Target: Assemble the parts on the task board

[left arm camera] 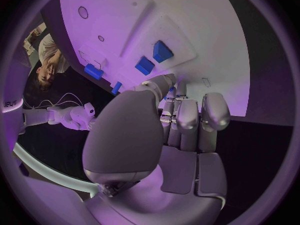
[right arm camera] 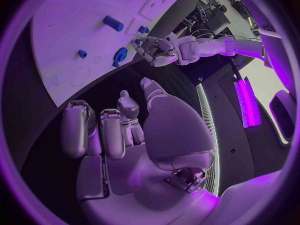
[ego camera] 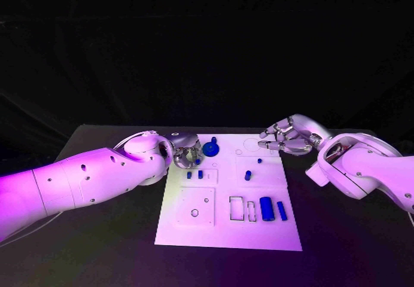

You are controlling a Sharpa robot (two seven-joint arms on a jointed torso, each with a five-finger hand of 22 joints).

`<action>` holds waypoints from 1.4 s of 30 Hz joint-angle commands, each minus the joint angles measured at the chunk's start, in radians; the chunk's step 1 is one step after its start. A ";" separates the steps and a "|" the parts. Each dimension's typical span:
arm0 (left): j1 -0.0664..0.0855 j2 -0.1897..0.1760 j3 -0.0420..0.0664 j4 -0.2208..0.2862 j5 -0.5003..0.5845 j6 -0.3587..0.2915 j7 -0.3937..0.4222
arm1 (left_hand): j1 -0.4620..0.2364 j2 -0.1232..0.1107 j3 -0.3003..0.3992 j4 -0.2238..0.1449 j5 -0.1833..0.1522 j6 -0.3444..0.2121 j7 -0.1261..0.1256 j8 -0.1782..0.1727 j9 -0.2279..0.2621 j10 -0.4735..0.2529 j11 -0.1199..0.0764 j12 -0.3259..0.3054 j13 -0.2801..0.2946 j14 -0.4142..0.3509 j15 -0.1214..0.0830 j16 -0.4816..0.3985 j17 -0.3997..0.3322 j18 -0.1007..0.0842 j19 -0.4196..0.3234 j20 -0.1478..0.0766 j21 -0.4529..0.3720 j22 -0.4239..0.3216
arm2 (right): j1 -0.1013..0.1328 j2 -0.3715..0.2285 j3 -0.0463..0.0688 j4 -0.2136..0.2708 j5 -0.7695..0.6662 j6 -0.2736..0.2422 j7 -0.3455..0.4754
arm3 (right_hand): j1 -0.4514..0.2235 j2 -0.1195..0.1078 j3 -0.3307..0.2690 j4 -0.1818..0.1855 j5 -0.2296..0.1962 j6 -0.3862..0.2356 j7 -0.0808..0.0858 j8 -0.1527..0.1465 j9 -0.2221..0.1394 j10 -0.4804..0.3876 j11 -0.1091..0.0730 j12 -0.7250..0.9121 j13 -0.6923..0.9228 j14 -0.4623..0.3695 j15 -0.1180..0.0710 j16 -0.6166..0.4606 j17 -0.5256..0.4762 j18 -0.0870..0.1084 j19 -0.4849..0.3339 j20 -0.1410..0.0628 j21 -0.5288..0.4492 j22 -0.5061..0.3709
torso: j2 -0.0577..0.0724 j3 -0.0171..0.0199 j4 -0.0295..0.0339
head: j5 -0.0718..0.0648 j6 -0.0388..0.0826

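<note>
The white task board [ego camera: 226, 230] lies in the middle of the table. On it are a blue knob-shaped part [ego camera: 212, 147], two small blue parts [ego camera: 195, 175], another small one [ego camera: 248, 175], a blue cylinder [ego camera: 267, 209] and a blue bar [ego camera: 281, 209]. My left hand [ego camera: 185, 152] hovers at the board's far left corner beside the knob. Its thumb meets its curled fingers [left arm camera: 187, 115], and a bit of blue shows between them. The two small parts [left arm camera: 153, 58] lie just in front of those fingers, nearer me. My right hand [ego camera: 287, 136] sits at the far right corner, its fingers [right arm camera: 103, 130] curled in on nothing.
The board has empty rectangular recesses [ego camera: 237, 206] near the cylinder and a round hole [ego camera: 195, 212] at its left. Black table [ego camera: 103, 251] surrounds the board on all sides. In the right wrist view the left hand [right arm camera: 156, 50] shows beside the knob [right arm camera: 119, 56].
</note>
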 commanded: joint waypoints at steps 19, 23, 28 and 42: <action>0.000 -0.025 0.001 0.007 0.003 -0.017 -0.002 | 0.000 0.003 0.003 -0.011 0.001 -0.009 0.003 -0.001 -0.006 -0.012 0.002 -0.008 0.004 -0.013 0.000 -0.012 -0.013 -0.009 -0.013 -0.002 -0.012 -0.008 | -0.001 -0.001 0.000 -0.012 -0.005 0.005 0.006 | 0.012 0.008 -0.009 0.001 0.007 -0.003 0.000 0.007 0.002 -0.070 -0.005 -0.097 -0.097 0.046 -0.007 -0.021 0.009 0.015 -0.012 -0.003 -0.025 0.072 | 0.001 -0.0015 0.0002 | -0.002 0.000; 0.000 -0.034 0.001 0.015 0.003 -0.034 0.006 | 0.004 0.005 0.006 -0.014 0.001 -0.006 0.002 0.001 -0.006 -0.011 0.002 -0.008 0.005 -0.016 0.000 -0.019 -0.024 -0.008 -0.015 -0.002 -0.014 -0.011 | -0.001 0.000 0.000 -0.020 -0.010 0.009 0.006 | 0.029 0.011 -0.005 0.005 0.004 -0.002 -0.002 0.011 0.002 -0.181 -0.006 -0.302 -0.289 0.034 -0.009 -0.060 -0.042 0.021 -0.027 -0.005 -0.057 0.053 | 0.000 -0.0013 0.0002 | -0.002 0.001; 0.001 -0.054 0.004 0.029 0.004 -0.055 0.011 | 0.005 0.005 0.008 -0.015 0.001 -0.004 0.001 0.002 -0.006 -0.011 0.001 -0.008 0.005 -0.016 0.000 -0.018 -0.023 -0.008 -0.015 -0.002 -0.014 -0.010 | -0.002 0.003 0.000 -0.031 -0.036 0.018 0.004 | 0.050 0.006 0.003 0.013 0.001 0.009 -0.004 0.015 0.002 -0.170 -0.010 -0.421 -0.396 0.030 -0.012 -0.094 -0.081 0.025 -0.033 -0.008 -0.083 0.040 | -0.001 -0.0009 0.0007 | -0.003 0.002; 0.014 -0.155 0.012 0.091 0.692 -0.248 0.123 | -0.028 0.004 0.009 0.000 -0.001 0.017 0.018 0.005 -0.013 -0.021 0.013 -0.004 0.011 -0.158 0.008 -0.264 -0.330 0.053 -0.219 0.005 -0.251 -0.256 | -0.027 0.044 -0.003 -0.062 -0.522 0.093 -0.099 | 0.201 -0.027 0.172 -0.062 -0.106 0.068 -0.002 -0.004 -0.012 -0.157 0.008 -0.803 -0.728 0.038 0.000 -0.100 -0.080 0.019 -0.011 -0.001 -0.070 0.064 | 0.000 -0.0001 -0.0003 | -0.056 0.025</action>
